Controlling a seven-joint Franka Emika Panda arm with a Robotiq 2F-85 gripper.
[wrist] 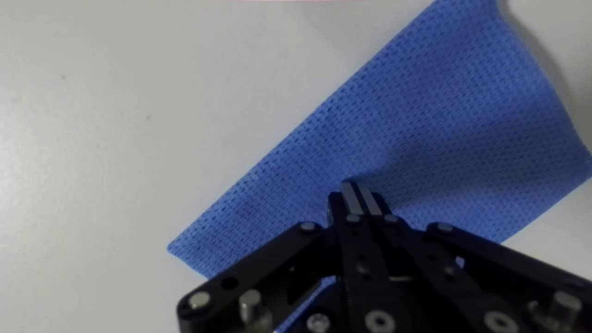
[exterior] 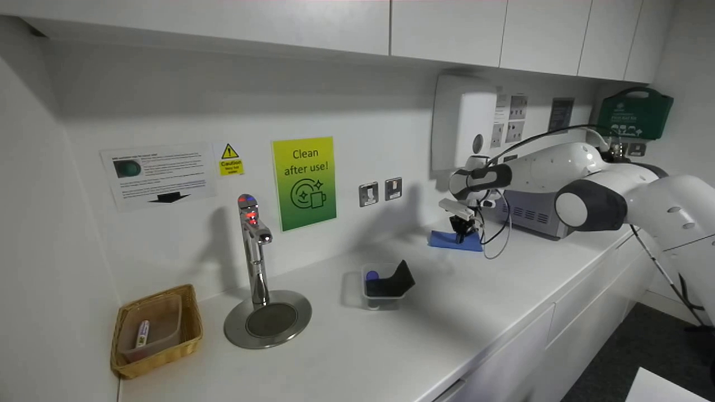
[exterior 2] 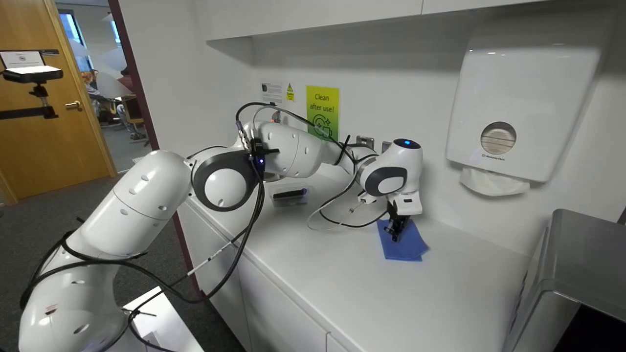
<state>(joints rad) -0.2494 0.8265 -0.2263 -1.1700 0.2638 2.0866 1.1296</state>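
A folded blue cloth (wrist: 430, 106) with a dotted weave lies on the white counter. It shows in both exterior views (exterior: 443, 240) (exterior 2: 408, 248). My gripper (wrist: 360, 198) points down over the middle of the cloth, its fingertips at or just above the surface; I cannot tell whether they touch it. The two fingers are together, with only a thin dark line between them and no cloth visible in the jaws. The gripper also shows over the cloth in both exterior views (exterior: 460, 239) (exterior 2: 394, 235). The gripper body hides part of the cloth's near side.
A clear plastic tub (exterior: 383, 301) holds a black item (exterior: 391, 283) and a blue-purple one. A tap (exterior: 257, 251) and a wicker basket (exterior: 192, 329) stand farther along. A grey appliance (exterior 2: 596, 254) stands beside the cloth. A paper towel dispenser (exterior 2: 528, 98) hangs above the counter.
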